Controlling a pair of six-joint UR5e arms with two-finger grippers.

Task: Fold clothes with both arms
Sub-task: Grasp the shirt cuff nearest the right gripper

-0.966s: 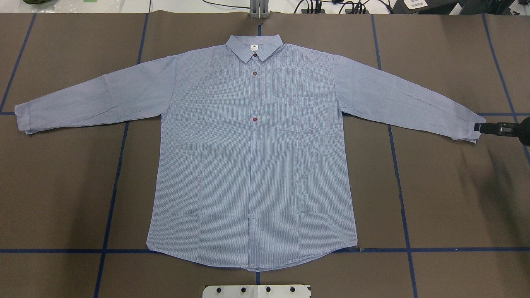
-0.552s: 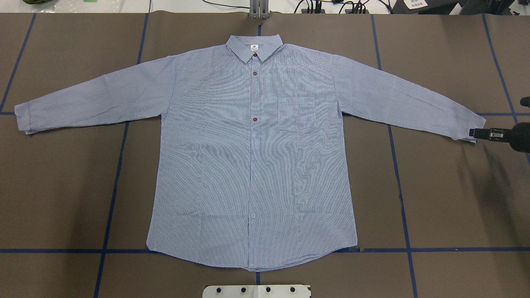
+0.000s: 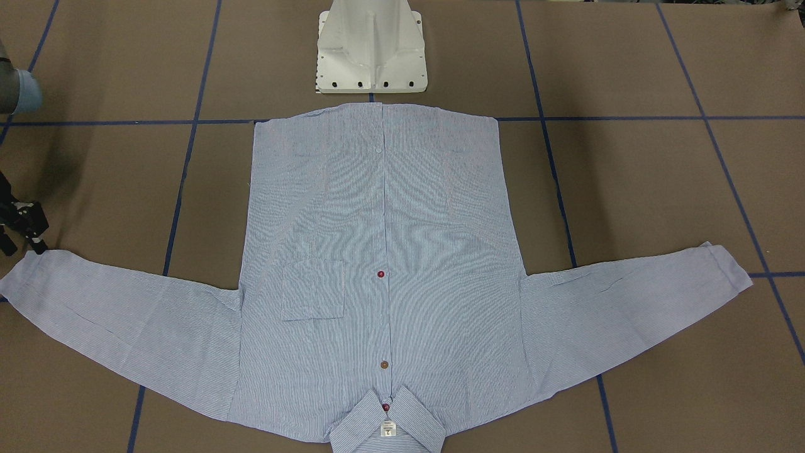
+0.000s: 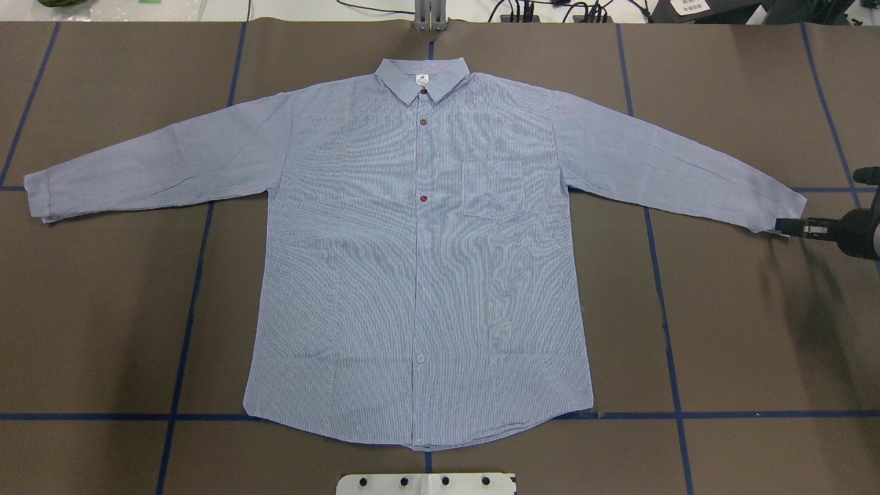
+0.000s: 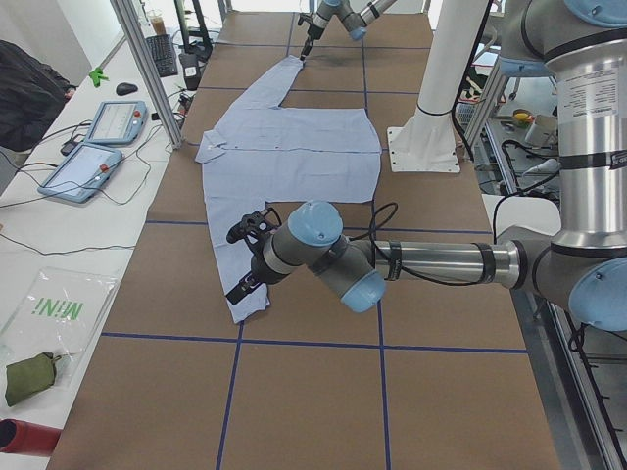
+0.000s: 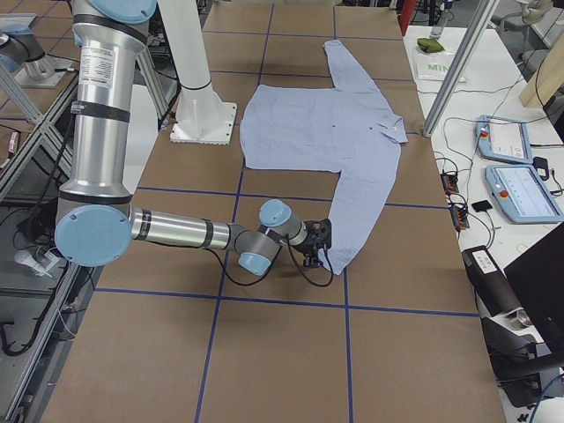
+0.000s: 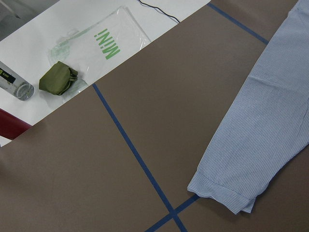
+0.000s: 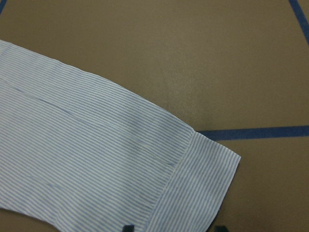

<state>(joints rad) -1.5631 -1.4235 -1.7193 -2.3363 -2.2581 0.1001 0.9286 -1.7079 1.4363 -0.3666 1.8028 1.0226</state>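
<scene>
The light blue striped shirt (image 4: 419, 275) lies flat and face up on the brown table, collar at the far side, both sleeves spread out. My right gripper (image 4: 784, 225) is low at the right sleeve's cuff (image 8: 203, 188). In the right wrist view its two fingertips (image 8: 128, 228) stand apart at the cuff's edge, open. It also shows in the front-facing view (image 3: 34, 242). My left gripper (image 5: 243, 262) shows only in the exterior left view, over the left cuff (image 7: 222, 193). It is open.
The white pedestal base (image 3: 371, 47) stands at the table's near edge behind the hem. Blue tape lines cross the table. Off the table's left end lie a plastic bag and a green pouch (image 7: 58, 79). Teach pendants (image 5: 93, 147) lie on the far bench.
My right gripper has moved a little toward the robot's side and inward along the right cuff's end. The shirt has not moved.
</scene>
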